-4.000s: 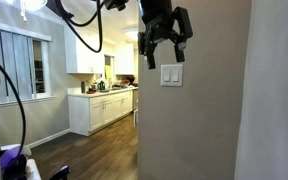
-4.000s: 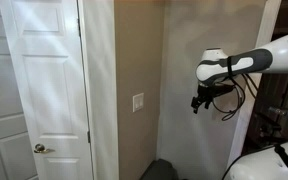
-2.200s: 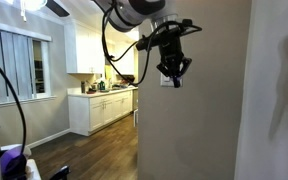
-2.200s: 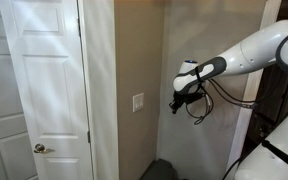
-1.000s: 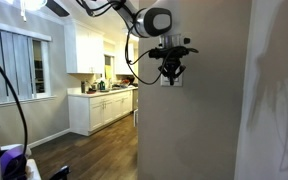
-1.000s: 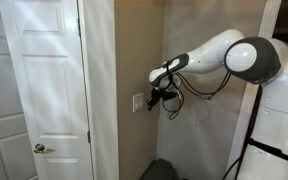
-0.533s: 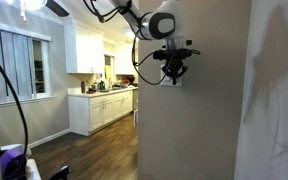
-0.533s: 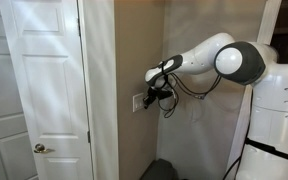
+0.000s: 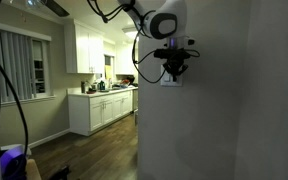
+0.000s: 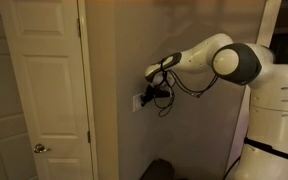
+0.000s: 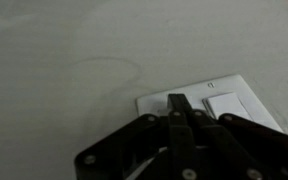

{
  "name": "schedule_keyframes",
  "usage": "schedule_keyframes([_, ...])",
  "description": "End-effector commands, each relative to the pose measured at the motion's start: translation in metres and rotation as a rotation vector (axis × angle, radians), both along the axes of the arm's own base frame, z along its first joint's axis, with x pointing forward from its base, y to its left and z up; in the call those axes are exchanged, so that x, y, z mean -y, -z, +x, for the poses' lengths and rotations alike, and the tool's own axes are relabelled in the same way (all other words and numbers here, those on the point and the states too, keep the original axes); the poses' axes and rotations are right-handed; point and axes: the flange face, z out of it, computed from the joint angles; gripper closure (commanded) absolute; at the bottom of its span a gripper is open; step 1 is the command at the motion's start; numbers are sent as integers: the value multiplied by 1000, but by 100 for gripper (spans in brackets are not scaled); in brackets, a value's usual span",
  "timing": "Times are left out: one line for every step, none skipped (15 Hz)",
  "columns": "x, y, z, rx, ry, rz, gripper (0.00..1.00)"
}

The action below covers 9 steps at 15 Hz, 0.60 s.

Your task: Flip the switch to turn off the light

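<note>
Wrist view: the pincer [image 11: 178, 100], black, its two fingers pressed together with nothing between them, tip lying against the left part of the switch [image 11: 229, 105], a white rectangular plate set flat in a plain pale wall [image 11: 74, 60]. In both exterior views the pincer [image 10: 144, 99] meets the wall at the plate. In an exterior view the switch [image 10: 137, 102] sits on the beige wall just beside a white panelled door [image 10: 39, 80] with a lever handle [image 10: 39, 148], and the white robot arm [image 10: 229, 60] reaches across to it. In an exterior view the switch [image 9: 171, 81] shows partly under the pincer [image 9: 174, 72]; white kitchen cabinets [image 9: 99, 108] and a window [image 9: 14, 65] stand well apart behind.
</note>
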Motion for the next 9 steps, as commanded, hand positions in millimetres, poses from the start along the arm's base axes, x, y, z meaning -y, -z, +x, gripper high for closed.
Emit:
schedule_keyframes([4, 0, 5, 31, 8, 29, 100])
schedule_keyframes([4, 0, 6, 31, 9, 31, 100])
schedule_keyframes([4, 0, 6, 37, 12, 35, 100])
schedule_keyframes([4, 0, 6, 39, 14, 38, 100])
schedule_keyframes([4, 0, 6, 36, 12, 38, 100])
schedule_keyframes([5, 1, 4, 22, 5, 27, 100])
schedule_keyframes([6, 1, 4, 19, 8, 19, 100])
schedule_keyframes([8, -1, 2, 9, 9, 1, 100])
schedule_keyframes([10, -2, 1, 3, 7, -12, 100])
